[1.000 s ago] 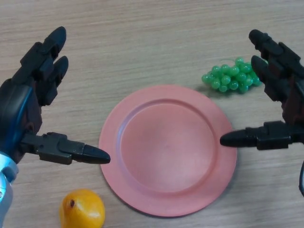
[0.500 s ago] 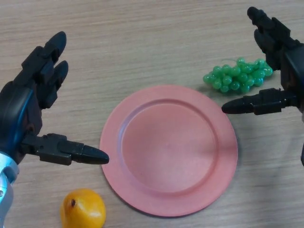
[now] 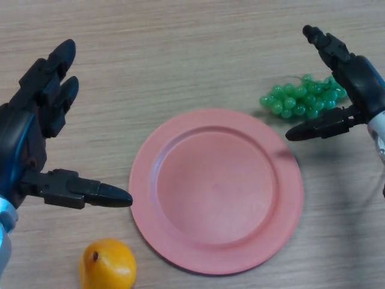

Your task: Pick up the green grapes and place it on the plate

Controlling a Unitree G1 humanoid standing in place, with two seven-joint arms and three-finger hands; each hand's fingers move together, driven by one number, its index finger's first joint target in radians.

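Note:
A bunch of green grapes lies on the wooden table just beyond the upper right rim of a round red plate. My right hand is open around the right end of the bunch, fingers stretched past its far side and thumb pointing left along its near side. It hides the bunch's right tip. My left hand is open at the left edge, apart from the plate, holding nothing. The plate holds nothing.
An orange fruit sits on the table near the front edge, left of the plate and below my left thumb.
My right hand has moved down and away from the plate's right rim and now brackets the grapes' right end. The left hand has barely shifted.

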